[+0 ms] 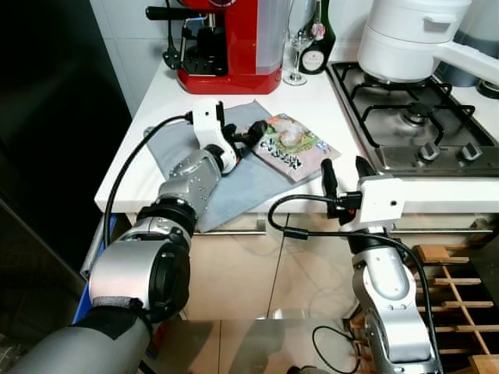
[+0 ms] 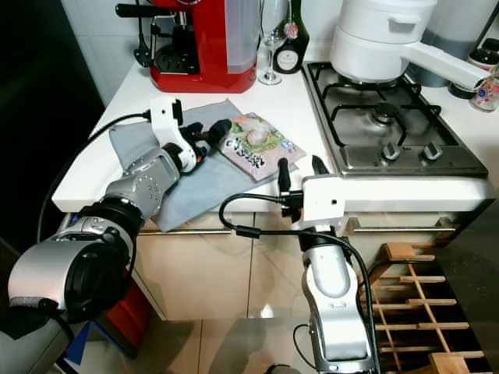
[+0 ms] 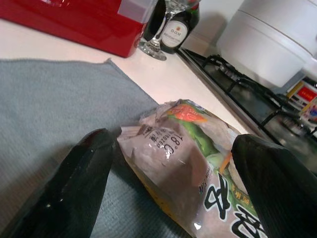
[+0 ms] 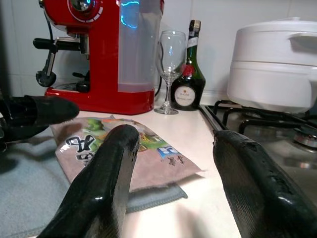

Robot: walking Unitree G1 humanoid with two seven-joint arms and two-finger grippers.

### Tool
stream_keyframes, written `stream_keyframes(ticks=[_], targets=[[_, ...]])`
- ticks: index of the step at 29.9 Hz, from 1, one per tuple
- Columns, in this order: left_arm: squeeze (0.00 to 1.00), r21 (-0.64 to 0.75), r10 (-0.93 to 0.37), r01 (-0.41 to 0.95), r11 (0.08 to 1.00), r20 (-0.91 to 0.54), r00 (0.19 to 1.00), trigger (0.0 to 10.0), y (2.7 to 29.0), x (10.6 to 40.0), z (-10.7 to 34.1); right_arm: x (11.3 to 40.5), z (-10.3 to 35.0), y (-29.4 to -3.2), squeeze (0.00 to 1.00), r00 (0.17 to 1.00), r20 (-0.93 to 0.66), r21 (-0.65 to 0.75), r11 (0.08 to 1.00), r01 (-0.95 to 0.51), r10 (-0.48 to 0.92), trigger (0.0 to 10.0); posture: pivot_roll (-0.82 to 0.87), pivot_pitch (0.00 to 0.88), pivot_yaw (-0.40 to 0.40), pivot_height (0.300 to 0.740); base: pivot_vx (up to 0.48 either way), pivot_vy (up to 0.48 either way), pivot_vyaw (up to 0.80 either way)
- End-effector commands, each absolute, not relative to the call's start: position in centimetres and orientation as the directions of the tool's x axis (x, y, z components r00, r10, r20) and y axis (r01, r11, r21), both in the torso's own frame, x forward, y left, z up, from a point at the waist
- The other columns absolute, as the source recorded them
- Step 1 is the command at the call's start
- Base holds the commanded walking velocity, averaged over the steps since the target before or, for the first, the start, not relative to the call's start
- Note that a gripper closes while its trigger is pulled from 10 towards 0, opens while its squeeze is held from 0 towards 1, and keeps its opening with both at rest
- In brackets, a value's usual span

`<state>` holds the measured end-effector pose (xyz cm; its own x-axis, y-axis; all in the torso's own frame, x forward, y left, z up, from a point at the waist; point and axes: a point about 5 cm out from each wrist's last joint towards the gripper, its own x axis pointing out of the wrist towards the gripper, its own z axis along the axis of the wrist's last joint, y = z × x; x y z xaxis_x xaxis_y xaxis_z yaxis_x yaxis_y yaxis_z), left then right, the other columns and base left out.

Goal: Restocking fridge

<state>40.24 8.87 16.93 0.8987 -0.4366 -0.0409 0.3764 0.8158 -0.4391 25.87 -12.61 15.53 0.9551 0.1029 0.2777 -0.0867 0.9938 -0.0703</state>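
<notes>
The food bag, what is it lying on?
The food bag lies mostly on a grey cloth spread on the white counter, one corner poking past the cloth's edge. The cloth right under the bag is covered.

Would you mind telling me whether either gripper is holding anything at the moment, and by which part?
Nothing is held. The left gripper is open, its fingers either side of the food packet's near end without closing on it. The right gripper is open at the counter edge.
</notes>
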Motion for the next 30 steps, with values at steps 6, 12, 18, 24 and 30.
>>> stream_keyframes(ticks=[6,12,18,24,30], targets=[[0.0,-0.466,-0.464,0.381,0.799,-0.076,0.882,10.0,7.4,40.0,16.5,25.7,15.9,-12.5,0.0,0.95,0.288,-0.068,0.992,-0.102,0.118,10.0,-0.21,0.0,0.053,0.74,0.0,0.0,0.0],[0.0,-0.488,-0.511,0.409,0.771,-0.09,0.855,10.0,5.9,39.7,16.3,25.7,16.0,-12.4,0.0,0.951,0.288,-0.067,0.993,-0.1,0.116,10.0,-0.21,0.0,0.056,0.74,0.0,0.0,0.0],[0.0,-0.454,-0.534,0.441,0.774,-0.095,0.84,9.3,5.0,39.5,16.5,25.7,15.9,-12.4,0.0,0.952,0.283,-0.068,0.992,-0.103,0.118,10.0,-0.21,0.0,0.056,0.74,0.0,0.0,0.0],[0.0,-0.505,-0.536,0.416,0.756,-0.112,0.837,0.0,5.0,39.4,16.2,25.8,15.9,-12.3,0.0,0.952,0.282,-0.068,0.992,-0.104,0.12,10.0,-0.21,0.0,0.058,0.74,0.0,0.0,0.0],[0.0,-0.549,-0.531,0.4,0.734,-0.097,0.842,0.0,5.4,39.4,16.0,25.8,15.9,-12.3,0.0,0.952,0.28,-0.067,0.992,-0.105,0.12,10.0,-0.21,0.0,0.058,0.74,0.0,0.0,0.0]])
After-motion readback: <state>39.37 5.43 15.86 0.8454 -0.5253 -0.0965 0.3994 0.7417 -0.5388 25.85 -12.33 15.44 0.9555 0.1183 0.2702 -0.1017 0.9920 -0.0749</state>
